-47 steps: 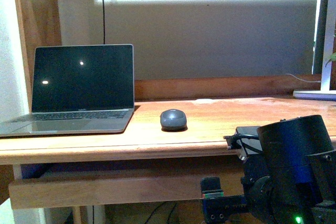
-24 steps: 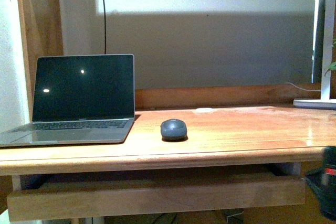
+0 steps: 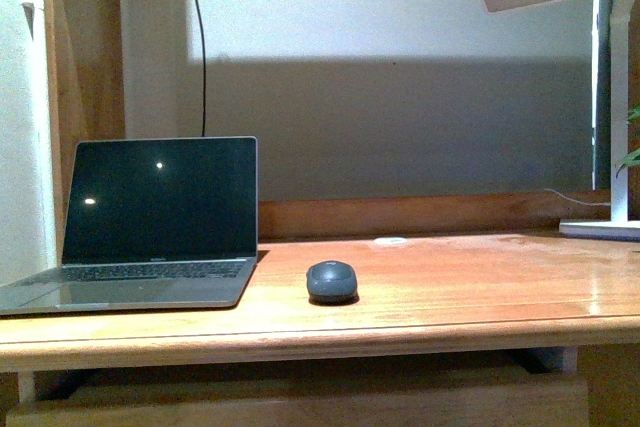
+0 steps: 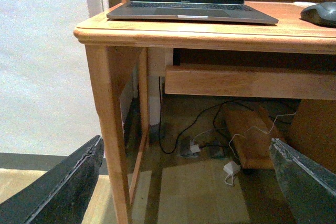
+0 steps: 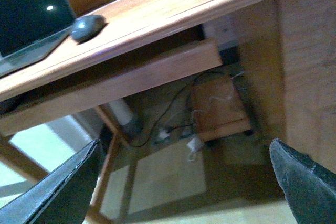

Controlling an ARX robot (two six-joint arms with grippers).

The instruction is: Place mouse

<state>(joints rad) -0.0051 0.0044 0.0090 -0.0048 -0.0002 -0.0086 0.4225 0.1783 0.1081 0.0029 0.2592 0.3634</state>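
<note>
The dark grey-blue oval mouse lies on the wooden desk, just right of the open laptop. It also shows in the left wrist view and the right wrist view. Neither arm shows in the front view. My left gripper is open and empty, low in front of the desk's left leg, below the desktop. My right gripper is open and empty, in front of the desk edge, looking down past it to the floor.
A white desk lamp stands at the desk's right end, and a small flat white disc lies near the back rail. A drawer front hangs under the desktop. Cables and a wooden box lie on the floor beneath.
The front view has tilted upward, so the desk sits lower in frame and the lamp head appears. The right arm, at the lower right a second ago, has dropped out of that view.
</note>
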